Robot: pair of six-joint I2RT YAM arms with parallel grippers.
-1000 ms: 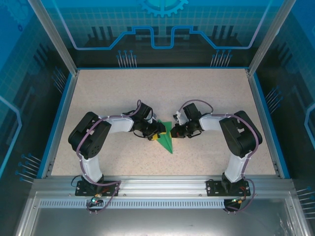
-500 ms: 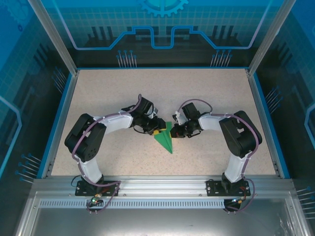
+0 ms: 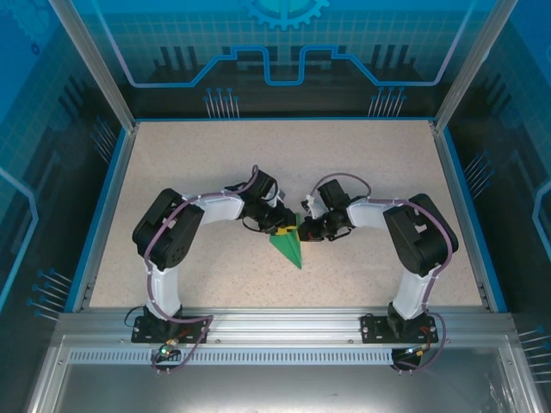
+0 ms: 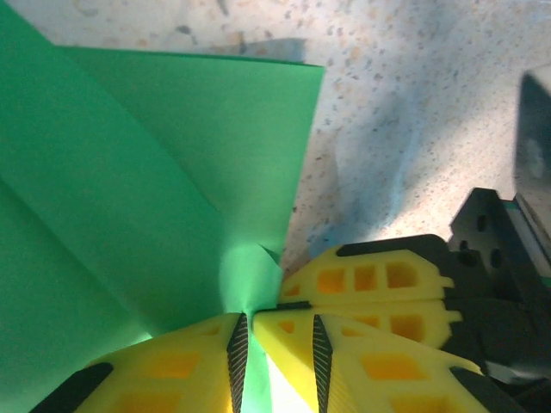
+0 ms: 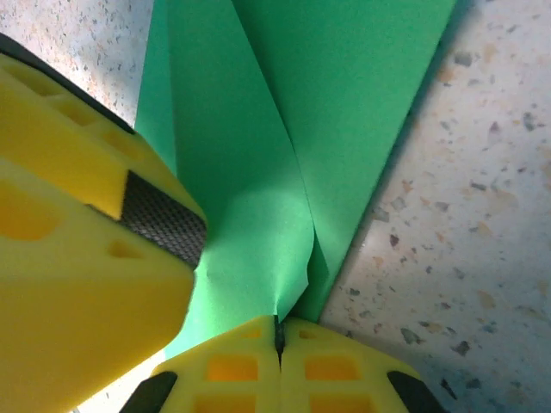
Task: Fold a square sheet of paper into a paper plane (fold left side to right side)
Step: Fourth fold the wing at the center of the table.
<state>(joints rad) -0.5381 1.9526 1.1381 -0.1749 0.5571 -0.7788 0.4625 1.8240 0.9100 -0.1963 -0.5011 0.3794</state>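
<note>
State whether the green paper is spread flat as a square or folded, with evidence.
Folded. The green paper is a narrow pointed shape from above, and the wrist views show overlapping creased layers.

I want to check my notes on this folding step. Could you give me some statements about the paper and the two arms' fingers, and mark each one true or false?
1. The paper is folded into a narrow pointed shape. True.
2. Its tip points to the far edge of the table. False: it points to the near edge, toward the arm bases.
3. The left fingers are shut on the paper. True.
4. The right fingers are open and away from the paper. False: they are shut on it, close beside the left fingers.
</note>
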